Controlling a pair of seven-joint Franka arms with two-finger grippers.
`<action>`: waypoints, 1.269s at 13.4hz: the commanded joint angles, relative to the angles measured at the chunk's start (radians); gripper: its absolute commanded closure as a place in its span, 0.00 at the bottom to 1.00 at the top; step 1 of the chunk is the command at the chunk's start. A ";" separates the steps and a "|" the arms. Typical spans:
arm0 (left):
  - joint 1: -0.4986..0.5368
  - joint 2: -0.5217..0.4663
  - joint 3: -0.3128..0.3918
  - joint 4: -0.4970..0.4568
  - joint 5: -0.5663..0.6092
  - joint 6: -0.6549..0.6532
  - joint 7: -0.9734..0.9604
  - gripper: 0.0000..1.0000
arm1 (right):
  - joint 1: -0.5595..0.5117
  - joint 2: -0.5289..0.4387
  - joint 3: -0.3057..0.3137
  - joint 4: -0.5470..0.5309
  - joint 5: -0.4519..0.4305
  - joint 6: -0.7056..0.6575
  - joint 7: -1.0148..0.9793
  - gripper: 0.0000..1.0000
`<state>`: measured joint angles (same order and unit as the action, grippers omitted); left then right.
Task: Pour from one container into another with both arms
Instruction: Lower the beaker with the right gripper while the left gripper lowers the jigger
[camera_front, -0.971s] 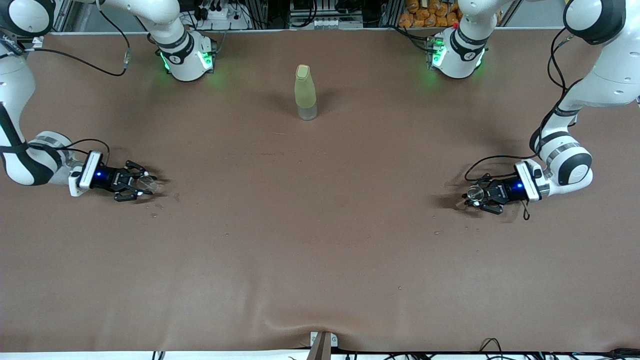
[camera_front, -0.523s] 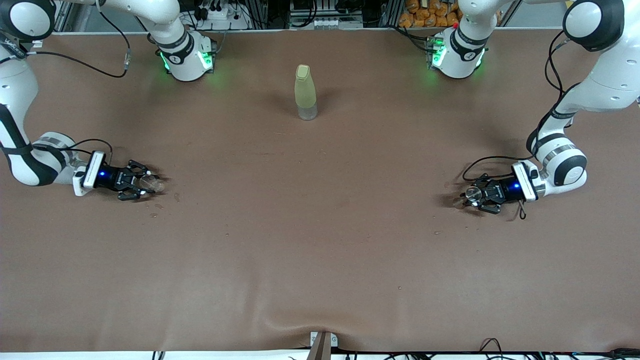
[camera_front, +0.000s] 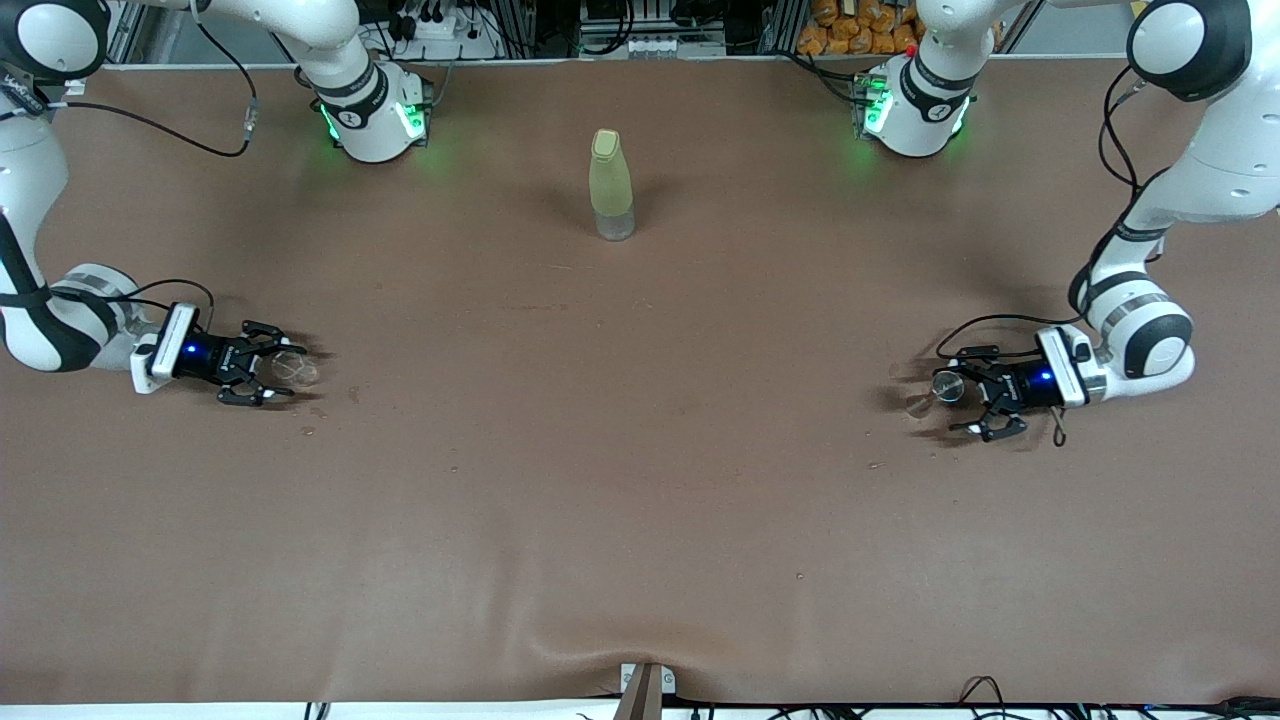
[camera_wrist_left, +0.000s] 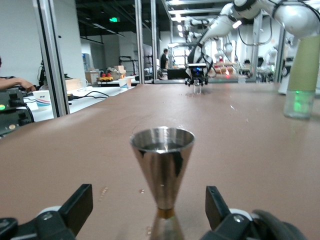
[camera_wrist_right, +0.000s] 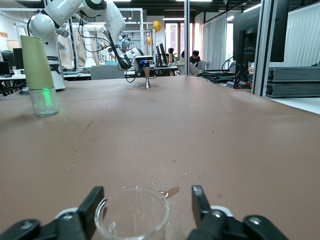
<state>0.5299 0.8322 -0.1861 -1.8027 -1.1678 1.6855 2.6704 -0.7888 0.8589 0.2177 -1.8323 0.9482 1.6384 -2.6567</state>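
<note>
A clear glass (camera_front: 297, 368) stands on the brown table at the right arm's end. My right gripper (camera_front: 281, 368) is low at the table, open, its fingers either side of the glass (camera_wrist_right: 132, 214) and apart from it. At the left arm's end stands a steel jigger (camera_front: 942, 386). My left gripper (camera_front: 960, 391) is open around the jigger (camera_wrist_left: 162, 167), with a gap on each side. Both fingertips (camera_wrist_left: 82, 197) stay clear of its narrow waist.
A pale green bottle (camera_front: 611, 185) stands upright mid-table, closer to the robots' bases than both grippers; it also shows in the left wrist view (camera_wrist_left: 301, 75) and the right wrist view (camera_wrist_right: 39, 75). Small droplets speckle the table (camera_front: 640, 480) near both cups.
Both grippers have opened and let go of the glass and the jigger, which now stand free on the table. Both hands drew back slightly.
</note>
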 joint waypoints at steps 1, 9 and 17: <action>0.013 -0.091 0.016 0.025 0.112 -0.015 -0.105 0.00 | -0.018 0.014 0.017 0.021 -0.025 -0.014 0.012 0.10; 0.015 -0.364 -0.015 0.164 0.459 -0.018 -0.787 0.00 | -0.038 -0.043 0.019 0.140 -0.103 -0.080 0.202 0.00; 0.001 -0.443 -0.265 0.344 0.790 -0.017 -1.605 0.00 | 0.178 -0.276 0.026 0.389 -0.244 -0.089 0.832 0.00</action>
<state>0.5340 0.3858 -0.4003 -1.4887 -0.4641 1.6726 1.2104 -0.6601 0.6789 0.2557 -1.4244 0.7610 1.5204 -1.9285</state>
